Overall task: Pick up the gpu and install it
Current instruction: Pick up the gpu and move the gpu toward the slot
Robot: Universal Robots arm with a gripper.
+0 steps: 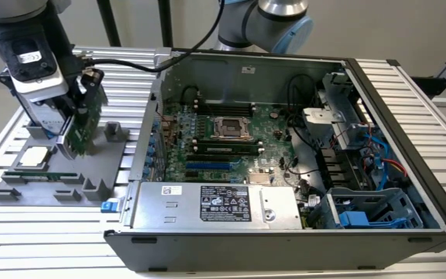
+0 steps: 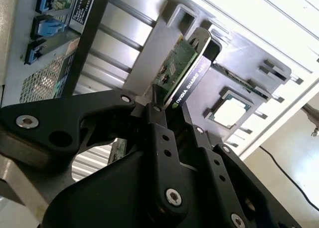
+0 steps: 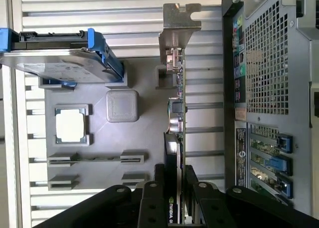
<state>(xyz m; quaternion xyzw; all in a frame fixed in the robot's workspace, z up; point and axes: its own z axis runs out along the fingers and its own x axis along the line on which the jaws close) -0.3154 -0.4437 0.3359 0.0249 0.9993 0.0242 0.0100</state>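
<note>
Open computer case (image 1: pixel 285 72) is laid on its side on the slatted table (image 1: pixel 37 232). Its green main board (image 1: pixel 231 136) is exposed, face up. A gray tray (image 1: pixel 103 171) is set just beside the case, on the exterior view's left.

The gpu (image 1: pixel 82 125) is held over the tray, stood on its long edge, its length roughly level, with its green face turned toward the case. Whether its lower edge is clear of the tray cannot be told. It is pinched by the gripper (image 1: pixel 67 116), whose fingers are pressed against its two flat faces.

Key relation: the long axis of the gpu is run crosswise to the fingers, so it sticks out on both sides of the gripper. The case and main board are placed to the exterior view's right of the gpu, near but apart.

In the second wrist view the black cooler edge of the gpu (image 2: pixel 185 71) is seen clamped in the gripper (image 2: pixel 169 111), between fingers (image 2: pixel 158 133).

In the first wrist view the far end is shown: the gpu (image 3: pixel 175 113) is capped by a metal bracket (image 3: pixel 178 26), farthest from the gripper (image 3: pixel 174 188). A hard drive (image 3: pixel 60 63), a processor (image 3: pixel 70 125) and a memory stick (image 3: pixel 94 159) are seen on the tray there. The main board's slots are shown in the exterior view.
</note>
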